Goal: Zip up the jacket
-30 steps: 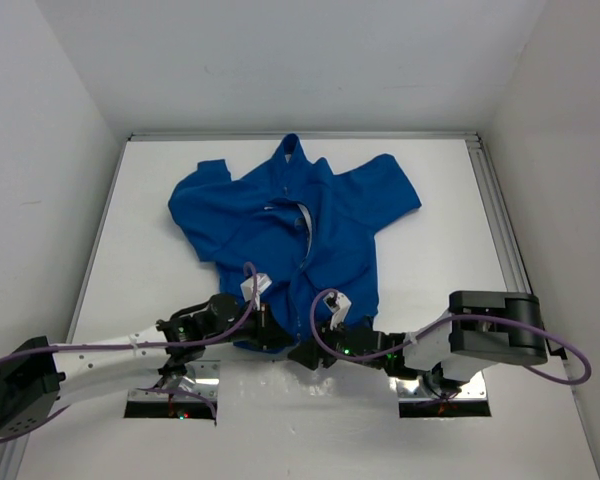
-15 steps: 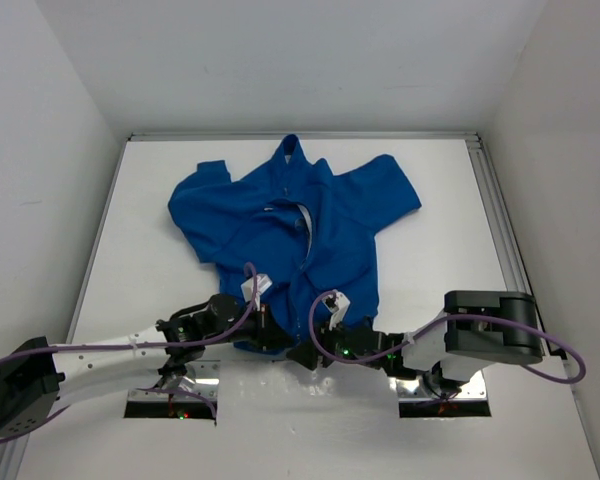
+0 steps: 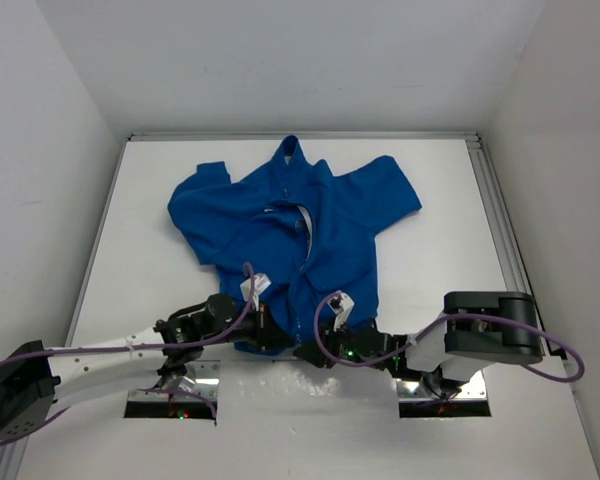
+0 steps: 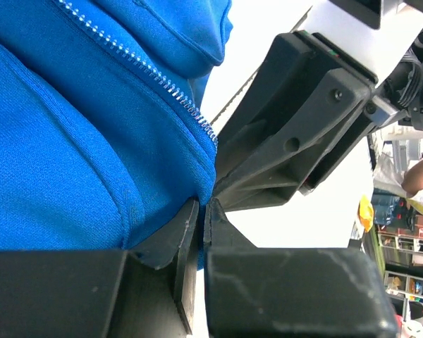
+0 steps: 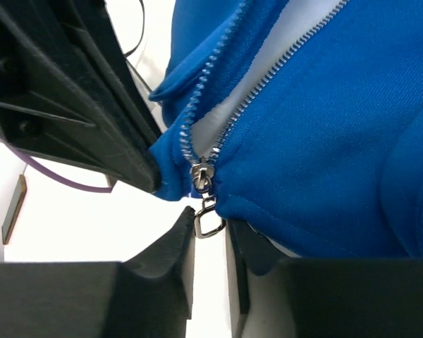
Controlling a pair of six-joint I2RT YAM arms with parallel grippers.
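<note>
At the 6 o'clock edge of the jacket [image 3: 300, 225], which lies spread on the table [image 3: 430, 260] with its collar toward 12 o'clock, little has changed in the last second. The right gripper [image 3: 312, 350] has crept slightly toward 2 o'clock, closer to the hem, while the left gripper [image 3: 268, 333] has held its place. This looks like a grasp being settled, with the pull toward the collar not yet begun. The left claw is clenched on hem fabric beside the zipper's foot. The right claw is narrowed to a slit, closing on the zipper pull [image 5: 209, 224] between its tips.
</note>
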